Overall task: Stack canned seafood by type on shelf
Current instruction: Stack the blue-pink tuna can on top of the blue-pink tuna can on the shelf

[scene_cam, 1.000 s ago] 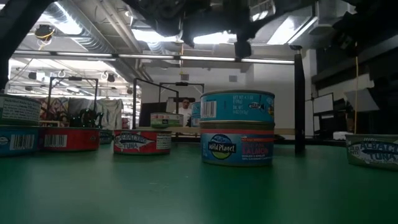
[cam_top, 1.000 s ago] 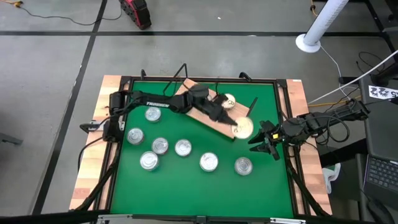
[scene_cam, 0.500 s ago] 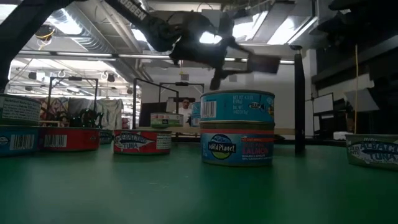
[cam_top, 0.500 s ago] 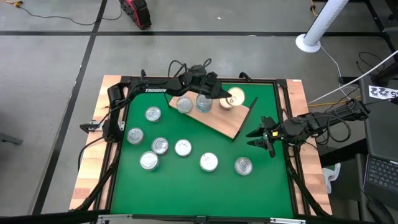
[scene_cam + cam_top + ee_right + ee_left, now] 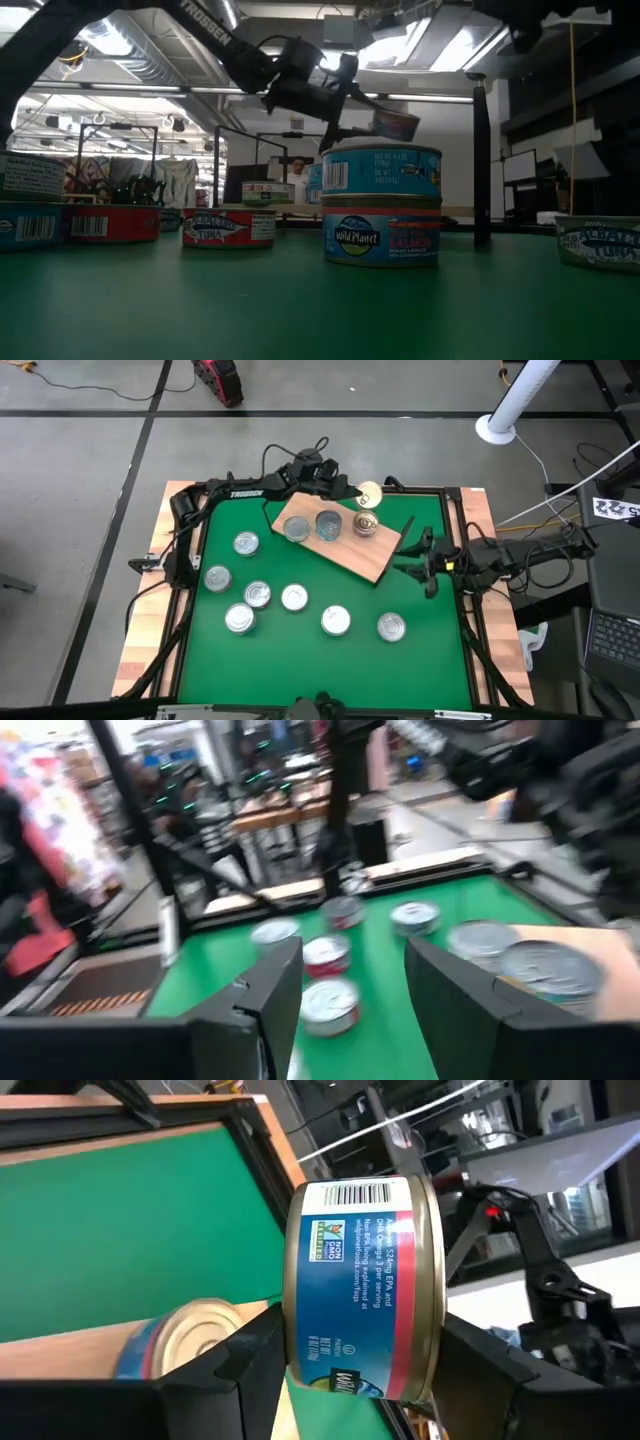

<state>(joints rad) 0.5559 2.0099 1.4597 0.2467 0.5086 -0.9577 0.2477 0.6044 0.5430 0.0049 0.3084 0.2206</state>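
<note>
High view: since a second ago my left gripper (image 5: 352, 491) has pulled back from the near end of the shelf (image 5: 340, 540) to its far edge, lowering a gold-topped tin (image 5: 369, 493) it already held. My fingers (image 5: 240, 1360) clamp that tin's flat top and bottom, holding it roughly upright above the board. Three tins sit on the shelf; seven lie on the green mat (image 5: 300, 640). My right gripper (image 5: 425, 562) has shifted slightly nearer the shelf's right corner, fingers apart, holding nothing.

The held tin (image 5: 362, 1285) is blue with a red stripe and gold rim; the table (image 5: 300, 650) is green; the shelf (image 5: 345, 550) is light brown.
</note>
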